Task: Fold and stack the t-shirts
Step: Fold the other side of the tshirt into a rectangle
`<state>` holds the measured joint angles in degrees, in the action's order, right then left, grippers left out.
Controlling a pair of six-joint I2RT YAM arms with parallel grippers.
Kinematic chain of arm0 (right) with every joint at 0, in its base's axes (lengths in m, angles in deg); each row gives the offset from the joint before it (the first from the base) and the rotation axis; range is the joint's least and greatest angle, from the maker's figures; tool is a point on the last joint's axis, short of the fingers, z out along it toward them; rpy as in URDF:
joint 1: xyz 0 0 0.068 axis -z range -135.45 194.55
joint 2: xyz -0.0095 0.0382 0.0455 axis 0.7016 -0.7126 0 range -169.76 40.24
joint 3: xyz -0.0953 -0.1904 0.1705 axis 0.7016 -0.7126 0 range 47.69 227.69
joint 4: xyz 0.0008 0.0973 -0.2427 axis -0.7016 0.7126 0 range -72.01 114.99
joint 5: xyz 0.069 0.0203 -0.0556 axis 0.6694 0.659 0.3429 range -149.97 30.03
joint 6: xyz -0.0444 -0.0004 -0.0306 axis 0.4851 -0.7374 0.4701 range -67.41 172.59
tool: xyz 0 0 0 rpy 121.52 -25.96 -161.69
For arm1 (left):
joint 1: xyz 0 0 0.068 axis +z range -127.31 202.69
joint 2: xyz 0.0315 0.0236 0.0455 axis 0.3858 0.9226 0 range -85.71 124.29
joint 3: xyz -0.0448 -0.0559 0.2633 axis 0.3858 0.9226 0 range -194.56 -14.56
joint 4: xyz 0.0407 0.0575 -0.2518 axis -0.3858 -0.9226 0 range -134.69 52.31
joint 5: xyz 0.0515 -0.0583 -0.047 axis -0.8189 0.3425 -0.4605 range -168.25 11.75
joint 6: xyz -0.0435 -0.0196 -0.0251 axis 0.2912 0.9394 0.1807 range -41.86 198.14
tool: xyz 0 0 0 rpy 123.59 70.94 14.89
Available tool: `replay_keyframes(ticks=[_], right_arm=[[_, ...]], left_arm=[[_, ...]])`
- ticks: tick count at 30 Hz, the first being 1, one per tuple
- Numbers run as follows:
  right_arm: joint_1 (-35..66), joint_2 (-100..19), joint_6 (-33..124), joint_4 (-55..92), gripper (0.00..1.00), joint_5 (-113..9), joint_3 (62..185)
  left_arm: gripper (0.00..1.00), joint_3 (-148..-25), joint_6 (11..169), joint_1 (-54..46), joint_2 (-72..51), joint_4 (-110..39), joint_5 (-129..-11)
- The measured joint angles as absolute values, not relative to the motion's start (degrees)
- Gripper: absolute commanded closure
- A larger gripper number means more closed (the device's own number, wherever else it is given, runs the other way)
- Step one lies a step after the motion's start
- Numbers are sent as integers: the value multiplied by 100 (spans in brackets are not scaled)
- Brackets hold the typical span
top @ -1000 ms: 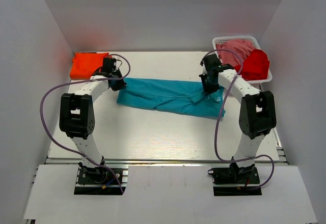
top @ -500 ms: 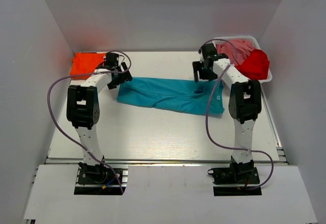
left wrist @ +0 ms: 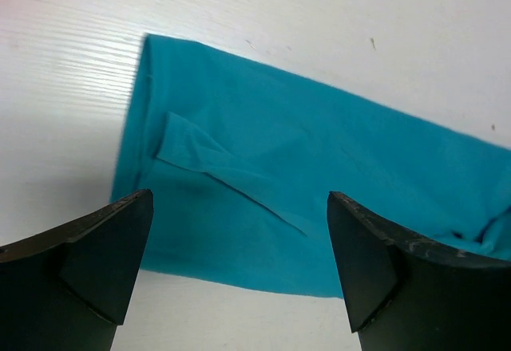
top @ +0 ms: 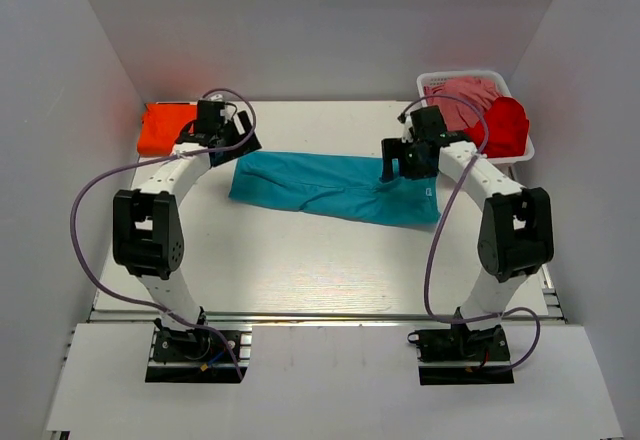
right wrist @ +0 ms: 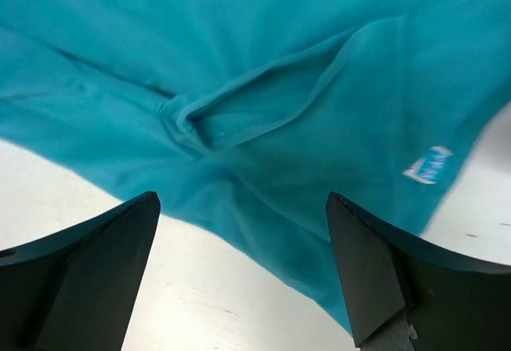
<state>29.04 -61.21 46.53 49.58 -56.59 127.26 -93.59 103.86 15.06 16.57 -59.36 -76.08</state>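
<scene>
A teal t-shirt (top: 335, 188) lies on the white table, folded lengthwise into a long strip running left to right. My left gripper (top: 232, 143) hovers open above the strip's left end (left wrist: 319, 143), nothing between its fingers (left wrist: 96, 263). Over the right end, where the cloth (right wrist: 279, 72) is creased and a small white label (right wrist: 427, 165) shows, my right gripper (top: 400, 160) also stands open and empty. An orange t-shirt (top: 165, 127), folded into a small rectangle, rests at the back left corner.
A white basket (top: 472, 75) at the back right holds a pink shirt (top: 465, 95) and a red one (top: 505, 125). Purple cables loop from both arms. White walls close in the table on three sides.
Both grippers have opened and let go of the teal shirt, which now lies flat. The left gripper rose above the left end; the right rose and shifted slightly.
</scene>
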Motion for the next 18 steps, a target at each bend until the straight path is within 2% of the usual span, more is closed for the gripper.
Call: replay_keyframes(ticks=[8, 18], right_arm=[[2856, -6696, 4554, 4593, 10, -4497, 12575], [2692, -8326, 4231, 4296, 10, -4053, 14370]], left_arm=[[0, -9313, 10193, 1366, 2394, -5696, -6834], [0, -9308, 10150, 1313, 2896, -5687, -6570]])
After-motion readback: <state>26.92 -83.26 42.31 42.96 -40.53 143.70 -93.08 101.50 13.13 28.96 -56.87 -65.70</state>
